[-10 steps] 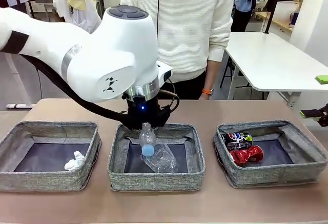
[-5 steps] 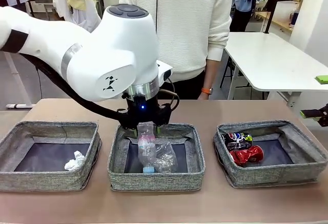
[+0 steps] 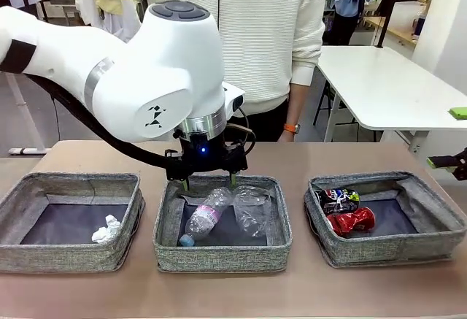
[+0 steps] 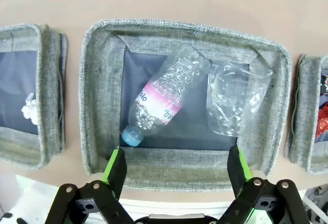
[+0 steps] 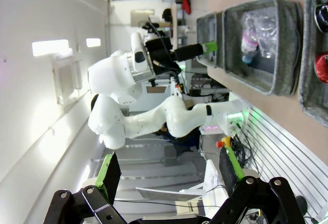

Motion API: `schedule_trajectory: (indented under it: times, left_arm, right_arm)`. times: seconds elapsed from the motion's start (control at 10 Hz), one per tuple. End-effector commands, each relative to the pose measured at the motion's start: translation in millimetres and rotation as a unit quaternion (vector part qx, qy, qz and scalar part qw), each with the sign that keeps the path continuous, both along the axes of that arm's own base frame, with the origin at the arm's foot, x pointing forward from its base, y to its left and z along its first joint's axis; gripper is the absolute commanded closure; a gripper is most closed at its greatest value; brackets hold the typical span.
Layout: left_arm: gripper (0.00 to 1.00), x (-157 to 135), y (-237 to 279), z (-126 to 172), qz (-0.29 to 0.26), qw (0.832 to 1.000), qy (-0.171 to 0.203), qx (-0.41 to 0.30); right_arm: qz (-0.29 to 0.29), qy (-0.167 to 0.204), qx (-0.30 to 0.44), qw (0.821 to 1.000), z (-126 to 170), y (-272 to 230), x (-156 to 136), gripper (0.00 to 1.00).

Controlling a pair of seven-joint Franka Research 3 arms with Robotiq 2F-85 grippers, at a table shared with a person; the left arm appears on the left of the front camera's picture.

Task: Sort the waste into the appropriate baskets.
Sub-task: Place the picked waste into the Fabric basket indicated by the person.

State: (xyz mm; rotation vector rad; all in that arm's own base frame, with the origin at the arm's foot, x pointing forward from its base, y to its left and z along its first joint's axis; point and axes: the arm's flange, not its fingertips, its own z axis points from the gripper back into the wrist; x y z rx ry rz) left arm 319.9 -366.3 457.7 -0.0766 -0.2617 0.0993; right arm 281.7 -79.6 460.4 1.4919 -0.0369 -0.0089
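My left gripper (image 3: 210, 181) hangs open just above the back wall of the middle basket (image 3: 166, 225), nothing between its fingers. Below it the clear pink-labelled bottle (image 3: 206, 217) lies on its side in that basket, blue cap toward me, with the clear plastic cup (image 3: 252, 208) beside it. In the left wrist view my left gripper (image 4: 177, 163) frames the bottle (image 4: 164, 98) and the cup (image 4: 233, 101). The paper ball (image 3: 107, 229) sits in the left basket (image 3: 22, 250). The dark blue can (image 3: 337, 199) and the red can (image 3: 352, 220) lie in the right basket (image 3: 438, 242). My right gripper (image 5: 169, 167) is open and empty, off at the table's right edge (image 3: 441, 162).
A person in a white sweater stands at the far side behind the middle basket, one hand (image 3: 290, 132) hanging near the table edge. A white table (image 3: 387, 85) stands at the back right. Bare brown tabletop (image 3: 292, 155) lies behind and in front of the baskets.
My left gripper opened and let go of the bottle, which dropped and tipped onto its side in the middle basket. The cup shifted to the right.
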Motion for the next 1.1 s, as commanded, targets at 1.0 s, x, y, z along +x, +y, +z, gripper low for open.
schedule_trajectory:
  times: [1.0]
  left_arm:
    - [0.00, -8.3, 306.0, 74.2, -0.121, 0.881, 0.024, -0.456]
  right_arm:
    - [-0.001, -0.004, 0.006, 1.000, 1.7, 1.0, 1.4, 0.00]
